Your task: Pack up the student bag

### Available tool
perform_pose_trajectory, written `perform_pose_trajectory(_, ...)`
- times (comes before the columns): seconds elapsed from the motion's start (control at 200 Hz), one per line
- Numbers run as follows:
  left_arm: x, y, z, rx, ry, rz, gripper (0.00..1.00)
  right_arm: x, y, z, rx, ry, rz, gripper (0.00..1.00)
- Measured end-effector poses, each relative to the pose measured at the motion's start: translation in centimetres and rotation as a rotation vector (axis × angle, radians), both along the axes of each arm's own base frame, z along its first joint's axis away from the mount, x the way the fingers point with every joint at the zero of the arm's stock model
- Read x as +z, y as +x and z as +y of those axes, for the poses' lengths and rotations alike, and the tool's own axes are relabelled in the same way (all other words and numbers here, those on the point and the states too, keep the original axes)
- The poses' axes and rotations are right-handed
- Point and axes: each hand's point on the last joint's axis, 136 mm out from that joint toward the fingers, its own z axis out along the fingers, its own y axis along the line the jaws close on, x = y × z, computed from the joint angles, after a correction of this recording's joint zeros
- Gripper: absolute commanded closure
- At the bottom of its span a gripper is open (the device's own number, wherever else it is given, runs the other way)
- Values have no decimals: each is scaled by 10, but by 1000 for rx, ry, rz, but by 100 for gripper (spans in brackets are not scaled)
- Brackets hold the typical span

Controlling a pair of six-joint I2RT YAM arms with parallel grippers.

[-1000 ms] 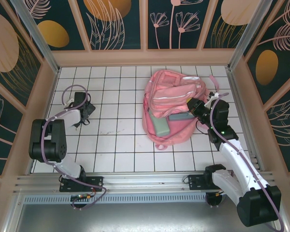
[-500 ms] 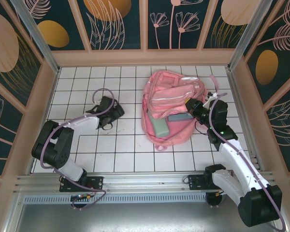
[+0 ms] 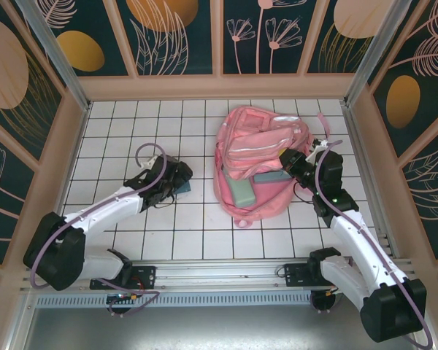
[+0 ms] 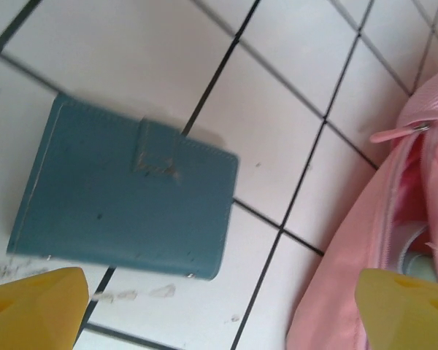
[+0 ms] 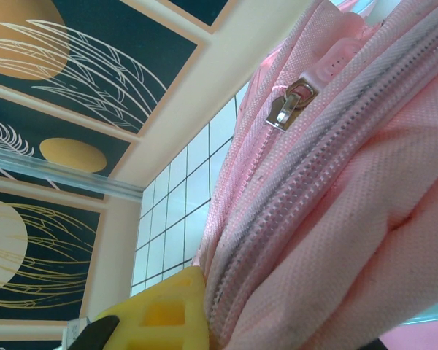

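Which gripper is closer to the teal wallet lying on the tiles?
Left. The left gripper hovers directly above the wallet, jaws open. The right gripper is on the other side of the student bag, clamped on the edge farthest from the wallet.

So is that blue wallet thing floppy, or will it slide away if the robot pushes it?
The wallet looks fairly stiff, I think: it lies flat with straight edges and a tab closing it. It sits on smooth tiles, so a push would probably slide it, not tip it. Being so thin, it is likely light.
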Motion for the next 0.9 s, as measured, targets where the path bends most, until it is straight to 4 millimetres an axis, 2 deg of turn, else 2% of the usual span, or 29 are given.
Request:
perform_pose_trajectory(0.135,-28,-15,1,32,-33,95,4,-1,0,0,0,0,0,100)
perform_pose_trajectory(0.37,-44,-10,-2,57,-22,132,2,-1,0,0,0,0,-2,100)
perform_pose_trajectory(0.571,-46,15,0,71,45,124,2,-2,0,0,0,-2,0,100)
perform_pose_trajectory(0.896,-48,57,23,103,162,112,1,-2,0,0,1,-5,-1,100)
